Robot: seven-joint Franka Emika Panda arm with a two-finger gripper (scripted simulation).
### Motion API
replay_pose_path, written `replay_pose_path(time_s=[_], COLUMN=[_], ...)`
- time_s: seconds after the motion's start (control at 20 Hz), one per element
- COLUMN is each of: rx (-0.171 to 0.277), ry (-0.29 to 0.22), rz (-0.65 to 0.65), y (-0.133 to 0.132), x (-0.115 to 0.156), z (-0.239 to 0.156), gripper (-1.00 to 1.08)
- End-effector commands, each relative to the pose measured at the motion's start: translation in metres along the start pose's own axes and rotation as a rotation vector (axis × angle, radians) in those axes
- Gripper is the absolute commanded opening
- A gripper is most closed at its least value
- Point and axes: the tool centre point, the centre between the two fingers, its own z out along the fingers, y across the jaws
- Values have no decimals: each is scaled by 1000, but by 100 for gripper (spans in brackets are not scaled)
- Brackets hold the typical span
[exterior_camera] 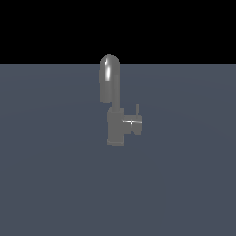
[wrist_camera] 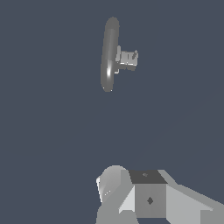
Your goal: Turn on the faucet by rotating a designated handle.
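The faucet (exterior_camera: 115, 126) stands upright on the flat blue-grey surface (exterior_camera: 55, 184), its cylindrical body carrying a tall, glossy arched spout (exterior_camera: 109, 78). The handle (exterior_camera: 132, 122), a short stub, sticks out of the body toward the exterior view's right, with a thin lever tab (exterior_camera: 137, 109) rising upright from it. In the wrist view the faucet (wrist_camera: 109, 54) is seen from above, well apart from the grey blocky gripper (wrist_camera: 144, 197); whether its fingers are spread or pressed together cannot be told. Nothing touches the handle (wrist_camera: 127, 59).
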Motion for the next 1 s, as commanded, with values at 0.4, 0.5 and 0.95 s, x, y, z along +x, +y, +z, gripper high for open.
replay_pose_path(time_s=[0.4, 0.5, 0.95], rx=[23, 36, 134], ry=[-20, -32, -118], rz=[23, 36, 134], y=[0, 0, 2], x=[9, 13, 49], z=[1, 2, 10], gripper=[-100, -100, -100])
